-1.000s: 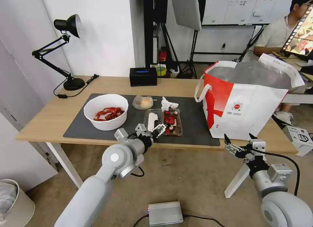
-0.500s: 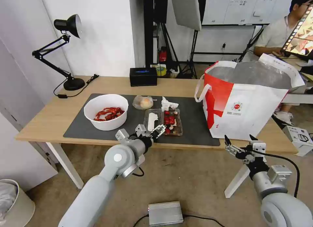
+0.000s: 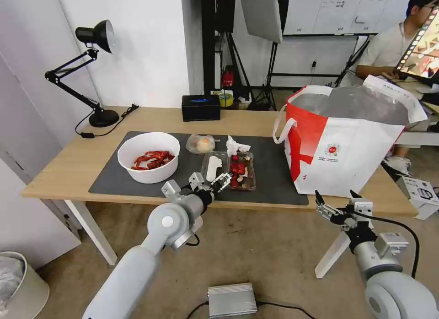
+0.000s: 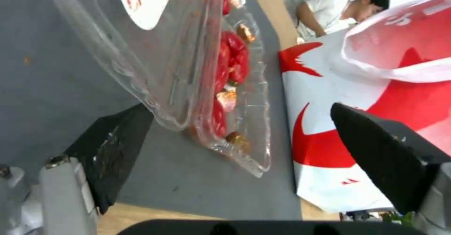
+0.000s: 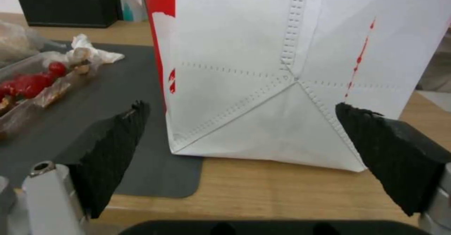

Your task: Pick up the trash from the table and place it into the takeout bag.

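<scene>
On the dark grey mat [image 3: 274, 172] of the table [image 3: 68, 163] stand a white bowl of red shells [image 3: 148, 156], a small clear bag of yellowish food [image 3: 200, 144], a crumpled tissue [image 3: 235, 146] and a clear two-compartment tray [image 3: 228, 169] with red scraps. My left gripper [image 3: 210, 181] is open at the tray's near end. In the left wrist view the tray [image 4: 188, 69] reaches in between the open left gripper [image 4: 244, 150]. The takeout bag [image 3: 347, 140] stands open at the table's right. My right gripper [image 3: 336, 204] hangs open in front of the takeout bag [image 5: 282, 69], above the table top.
A black desk lamp [image 3: 91, 72] stands at the back left and a black box [image 3: 200, 107] at the back middle. On the floor are a grey metal box [image 3: 232, 300], a white bin [image 3: 20, 282] and a white box [image 3: 418, 195].
My left gripper has crept slightly forward toward the tray's near end. The right arm has barely moved.
</scene>
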{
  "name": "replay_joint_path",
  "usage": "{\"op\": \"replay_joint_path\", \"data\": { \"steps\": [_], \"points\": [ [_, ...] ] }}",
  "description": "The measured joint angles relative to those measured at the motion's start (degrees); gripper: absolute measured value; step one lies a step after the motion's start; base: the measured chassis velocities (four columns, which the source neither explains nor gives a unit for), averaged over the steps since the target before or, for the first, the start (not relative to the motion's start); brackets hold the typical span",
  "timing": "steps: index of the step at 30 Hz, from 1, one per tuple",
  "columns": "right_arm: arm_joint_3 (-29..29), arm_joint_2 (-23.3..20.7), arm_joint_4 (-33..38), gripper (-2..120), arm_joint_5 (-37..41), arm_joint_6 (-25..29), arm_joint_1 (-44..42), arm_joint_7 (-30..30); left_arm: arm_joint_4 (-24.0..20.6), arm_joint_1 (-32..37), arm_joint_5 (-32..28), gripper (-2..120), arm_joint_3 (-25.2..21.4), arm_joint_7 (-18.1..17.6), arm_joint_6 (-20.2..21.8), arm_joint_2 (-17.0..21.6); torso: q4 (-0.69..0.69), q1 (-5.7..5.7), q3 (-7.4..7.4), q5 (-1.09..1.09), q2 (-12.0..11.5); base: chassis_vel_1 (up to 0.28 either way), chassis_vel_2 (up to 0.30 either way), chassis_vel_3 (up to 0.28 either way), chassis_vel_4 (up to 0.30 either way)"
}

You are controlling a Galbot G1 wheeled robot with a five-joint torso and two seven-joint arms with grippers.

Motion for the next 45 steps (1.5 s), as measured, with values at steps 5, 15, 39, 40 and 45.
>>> {"op": "replay_joint_path", "data": {
  "steps": [5, 15, 39, 40, 45],
  "points": [
    [-0.1, 0.2, -0.1, 100, -0.2, 0.0, 0.0, -0.1, -0.3, 0.1, 0.9, 100, -0.1, 1.6, 0.0, 0.5, 0.0, 0.0, 0.0, 0.0, 0.0, 0.0, 0.0, 0.0, 0.0],
    [0.0, 0.5, -0.4, 100, -1.0, 0.2, -0.2, -0.4, -1.2, 1.1, 5.6, 100, 0.7, 8.8, 0.0, 1.5, 0.0, 0.0, 0.0, 0.0, 0.0, 0.0, 0.0, 0.0, 0.0],
    [0.2, 1.2, -0.6, 100, 0.1, 1.6, -0.9, -1.4, 0.1, 1.0, 15.1, 100, 5.4, 20.9, -2.0, 2.8, 0.0, 0.0, 0.0, 0.0, 0.0, 0.0, 0.0, 0.0, 0.0],
    [0.1, 1.1, -0.2, 100, 1.2, 1.6, -0.9, -1.6, 1.0, 0.3, 16.8, 100, 6.0, 21.7, -2.3, 3.3, 0.0, 0.0, 0.0, 0.0, 0.0, 0.0, 0.0, 0.0, 0.0],
    [-0.7, 0.6, 0.7, 100, 4.5, 1.1, -0.3, -2.6, 3.8, -2.1, 20.6, 95, 7.6, 23.2, -3.7, 4.6, 0.0, 0.0, 0.0, -0.01, 0.0, 0.0, 0.0, 0.0, 0.0]
  ]
}}
